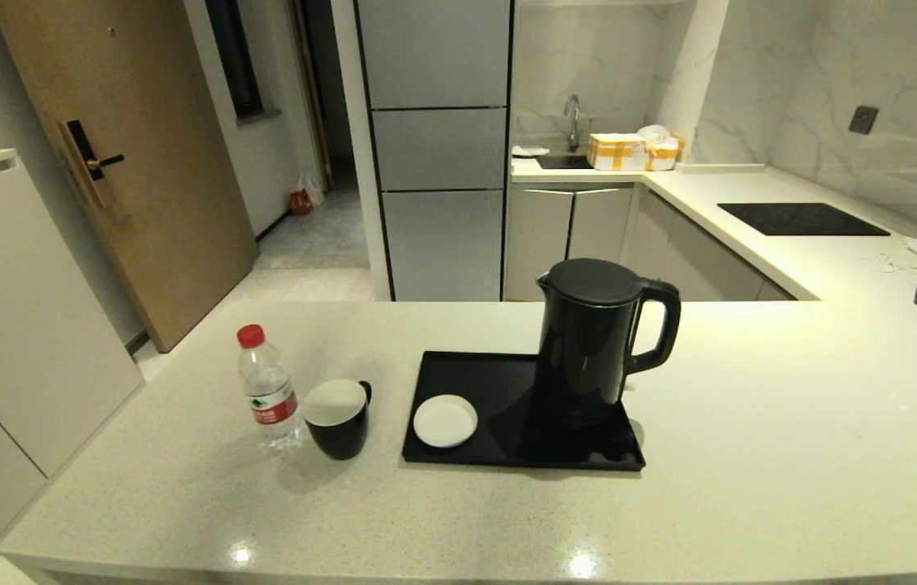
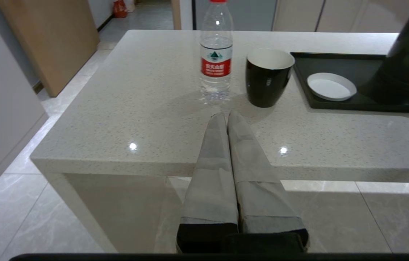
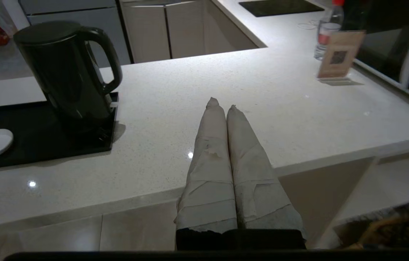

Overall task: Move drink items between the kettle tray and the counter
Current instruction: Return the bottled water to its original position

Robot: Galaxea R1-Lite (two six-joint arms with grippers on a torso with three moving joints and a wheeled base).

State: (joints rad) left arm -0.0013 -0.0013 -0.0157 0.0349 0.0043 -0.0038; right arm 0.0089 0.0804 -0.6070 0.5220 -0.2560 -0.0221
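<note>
Both arms sit off the near edge of the counter (image 1: pixel 750 455), neither over it yet. The left gripper (image 2: pixel 225 115) has its fingers pressed together with nothing in them, and so does the right gripper (image 3: pixel 221 103).

Where stuff is, head view, with the tray (image 1: pixel 499 451) as the clock centre: the kettle (image 1: pixel 592 341) stands upright on the tray's right half, handle sticking out to 3 o'clock. The mug (image 1: pixel 338 418) is on the counter at 9 o'clock, just beside the tray's left edge, and the water bottle (image 1: pixel 267 390) is upright just past it, nearly touching. A white saucer (image 1: pixel 445 420) lies flat in the tray's left part.

From the left wrist camera the bottle and mug are dead ahead of the fingertips at 12, so I'd say the left arm is nearer for those two. From the right wrist camera the kettle sits around 10 o'clock, handle turned toward that arm. Bottle and kettle both run vertical, so a side-on grab looks sensible.

The surface is glossy speckled stone with ceiling lights reflecting off it. It's a kitchen: fridge (image 1: pixel 438 146) and sink (image 1: pixel 560 161) behind, cooktop (image 1: pixel 803 218) far right, door (image 1: pixel 125 154) on the left.
</note>
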